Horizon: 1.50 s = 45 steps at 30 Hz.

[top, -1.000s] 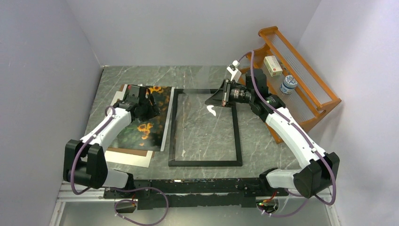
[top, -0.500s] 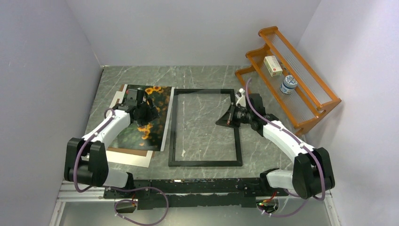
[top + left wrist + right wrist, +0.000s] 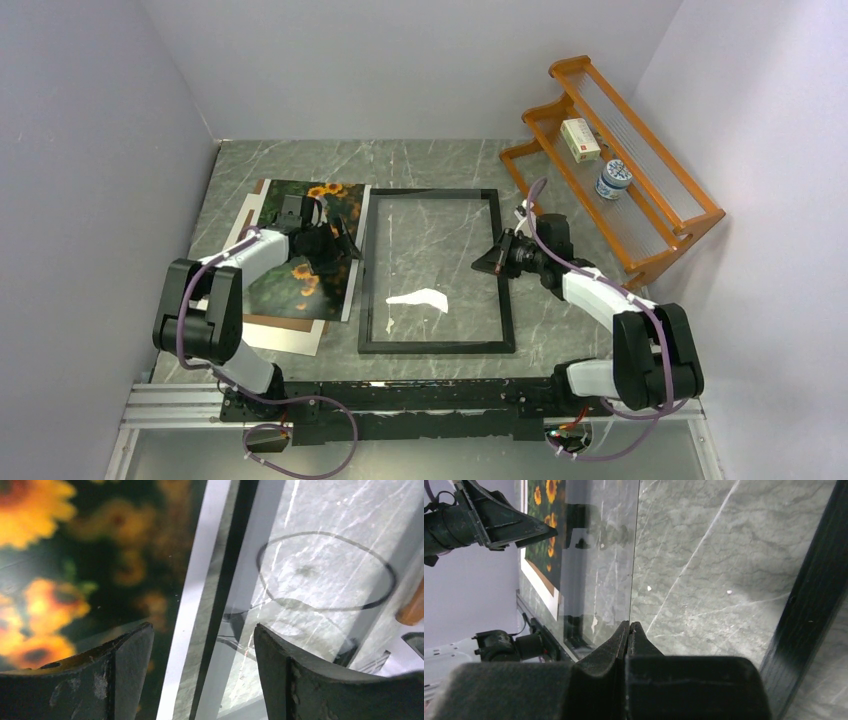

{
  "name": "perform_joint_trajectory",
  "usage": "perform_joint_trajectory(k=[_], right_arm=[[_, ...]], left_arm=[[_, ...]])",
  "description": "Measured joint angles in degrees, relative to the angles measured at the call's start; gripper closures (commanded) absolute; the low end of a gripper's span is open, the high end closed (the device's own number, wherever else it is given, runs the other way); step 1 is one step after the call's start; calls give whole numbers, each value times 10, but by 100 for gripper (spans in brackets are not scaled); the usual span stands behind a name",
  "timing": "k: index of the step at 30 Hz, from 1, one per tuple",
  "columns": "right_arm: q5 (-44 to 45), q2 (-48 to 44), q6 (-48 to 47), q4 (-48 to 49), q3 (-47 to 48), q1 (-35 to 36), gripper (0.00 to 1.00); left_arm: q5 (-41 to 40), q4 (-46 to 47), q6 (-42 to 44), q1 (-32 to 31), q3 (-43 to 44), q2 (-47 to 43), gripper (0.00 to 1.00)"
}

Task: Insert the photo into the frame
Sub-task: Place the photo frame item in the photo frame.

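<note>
- The photo lies flat at the left of the table, on top of a white sheet, and is not yet in the frame. Its long axis runs from the near side to the far side, parallel to the frame's long rails.
- The left gripper is over the photo's right long edge, so the left arm is plainly the nearer one to it. In the left wrist view the two fingers are spread wide with nothing between them. They straddle the gap where the photo ends and the frame's dark left rail begins.
- From that gripper the bulk of the photo lies to the left and the frame opening to the right. I judge the coming move turns on this: the print has to be taken by this right edge and carried sideways to the right, keeping its long axis as it is.
- The frame lies flat at the middle of the table, just beside the photo, with marble showing through it.
- The right gripper sits at the frame's right rail with its fingers pressed together. In the right wrist view the edge of the clear pane runs straight into the fingertips, so it looks nipped there and tilted up, though I cannot be sure.
</note>
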Motion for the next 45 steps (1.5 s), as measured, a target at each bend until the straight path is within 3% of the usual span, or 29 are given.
perform_joint_trajectory(k=[22, 32, 45], right_arm=[[-11, 22, -121, -50, 41, -34, 100], [-9, 29, -143, -82, 57, -34, 100], [14, 29, -152, -96, 59, -34, 100]], left_arm=[[37, 17, 11, -32, 29, 71, 32], [-9, -18, 24, -66, 68, 96, 36], [-50, -61, 36, -91, 105, 117, 34]])
